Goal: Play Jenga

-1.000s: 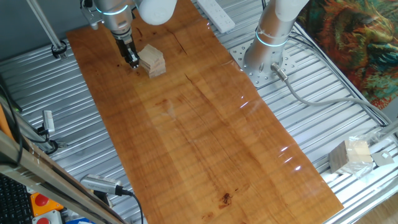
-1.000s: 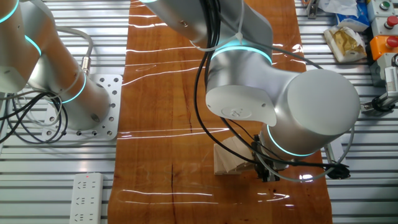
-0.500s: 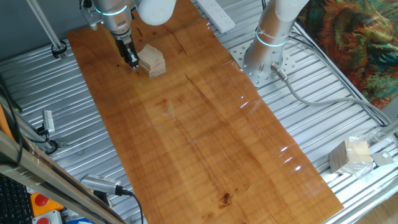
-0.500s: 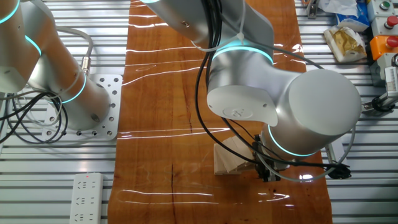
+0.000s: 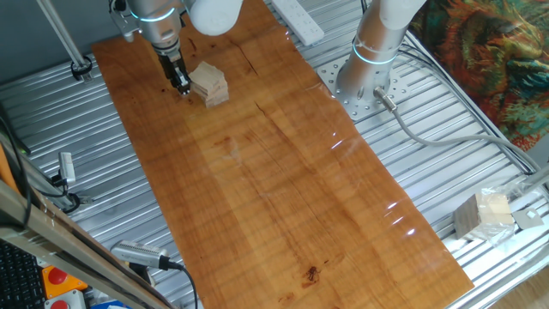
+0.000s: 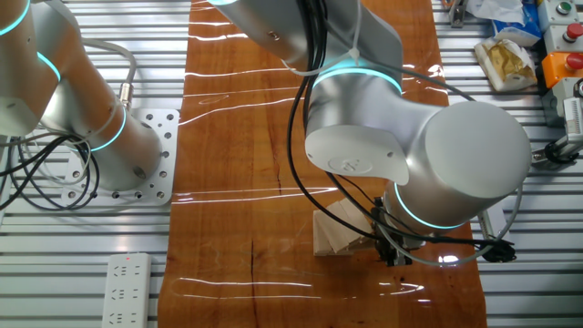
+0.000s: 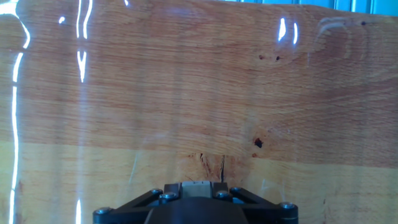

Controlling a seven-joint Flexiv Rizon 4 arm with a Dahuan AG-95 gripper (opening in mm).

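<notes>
The Jenga stack (image 5: 211, 83) is a small pile of pale wooden blocks in a few layers, standing at the far left end of the wooden tabletop (image 5: 283, 163). My gripper (image 5: 182, 84) is low over the table, right beside the stack on its left side, with the dark fingers close together and nothing held. In the other fixed view the stack (image 6: 339, 232) is partly hidden behind my arm's black cables, and the gripper (image 6: 390, 256) sits at its right edge. The hand view shows only bare wood (image 7: 199, 93) and the gripper's black base; the stack is out of view there.
A second arm's base (image 5: 369, 77) stands on the metal bench beside the board. A white power strip (image 5: 296, 19) lies at the far edge. A pale beige-and-grey cube-like lump (image 5: 485, 215) sits off the board at the right. Cables run nearby.
</notes>
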